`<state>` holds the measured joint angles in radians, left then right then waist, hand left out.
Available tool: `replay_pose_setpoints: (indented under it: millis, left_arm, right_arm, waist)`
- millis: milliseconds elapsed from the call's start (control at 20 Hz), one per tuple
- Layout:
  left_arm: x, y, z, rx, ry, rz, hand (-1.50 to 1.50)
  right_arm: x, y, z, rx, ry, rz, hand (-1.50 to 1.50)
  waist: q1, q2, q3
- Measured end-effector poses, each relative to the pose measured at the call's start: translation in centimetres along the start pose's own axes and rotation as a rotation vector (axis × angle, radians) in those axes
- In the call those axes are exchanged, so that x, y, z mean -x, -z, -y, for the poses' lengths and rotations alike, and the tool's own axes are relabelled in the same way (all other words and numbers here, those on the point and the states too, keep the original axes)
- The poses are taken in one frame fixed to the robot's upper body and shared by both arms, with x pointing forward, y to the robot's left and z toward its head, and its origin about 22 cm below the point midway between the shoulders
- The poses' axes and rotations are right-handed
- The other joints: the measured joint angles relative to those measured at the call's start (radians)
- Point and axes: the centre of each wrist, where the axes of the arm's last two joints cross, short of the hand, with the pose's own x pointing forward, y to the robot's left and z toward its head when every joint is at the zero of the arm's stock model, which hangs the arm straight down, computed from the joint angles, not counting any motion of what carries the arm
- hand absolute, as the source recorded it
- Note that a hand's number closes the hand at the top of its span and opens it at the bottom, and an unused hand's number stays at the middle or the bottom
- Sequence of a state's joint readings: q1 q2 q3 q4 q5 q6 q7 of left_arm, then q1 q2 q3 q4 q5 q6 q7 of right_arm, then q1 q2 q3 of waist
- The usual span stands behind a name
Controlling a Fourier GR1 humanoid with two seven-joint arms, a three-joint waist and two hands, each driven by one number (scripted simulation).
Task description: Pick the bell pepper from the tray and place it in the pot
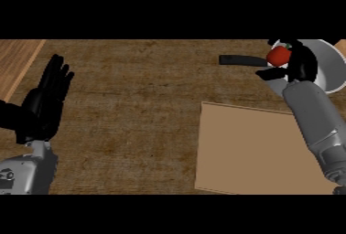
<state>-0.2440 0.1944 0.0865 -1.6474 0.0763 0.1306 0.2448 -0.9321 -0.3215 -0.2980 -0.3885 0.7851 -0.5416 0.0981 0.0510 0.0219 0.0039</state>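
A red bell pepper (278, 55) with a green stem is held in my right hand (299, 61), whose black fingers curl round it. The hand and pepper hover over the grey pot (330, 59) at the far right, just above its left rim. The pot's black handle (238, 59) sticks out to the left. The flat brown tray (256, 151) lies at the lower right with nothing on it; my right forearm crosses its right side. My left hand (44, 103) rests open at the left edge, fingers up.
The dark wooden countertop (135, 114) fills the middle. A lighter wood strip (17, 64) runs along the upper left corner.
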Motion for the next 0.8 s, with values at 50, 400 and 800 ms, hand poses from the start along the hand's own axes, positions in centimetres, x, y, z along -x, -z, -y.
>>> replay_pose_setpoints:
  millis: [50, 400, 800]
  left_arm:
    - [0.1, 0.1, 0.0, 0.001, 0.001, -0.003, 0.0]
    - [0.0, 0.1, -0.2, -0.002, 0.004, -0.01, 0.0]
    - [0.2, -0.3, -1.0, -0.02, 0.007, -0.015, 0.0]
  right_arm:
    - [-0.1, 0.1, 0.1, -0.014, 0.039, 0.008, -1.5]
    - [1.2, 0.7, 1.2, 0.032, 0.382, 0.065, -1.5]
    - [6.1, 1.6, 4.0, 0.083, 0.6, 0.064, -1.5]
  waist:
    - [0.0, 0.001, 0.0]
    - [-0.006, 0.0, 0.001]
    - [-0.026, -0.011, -0.002]
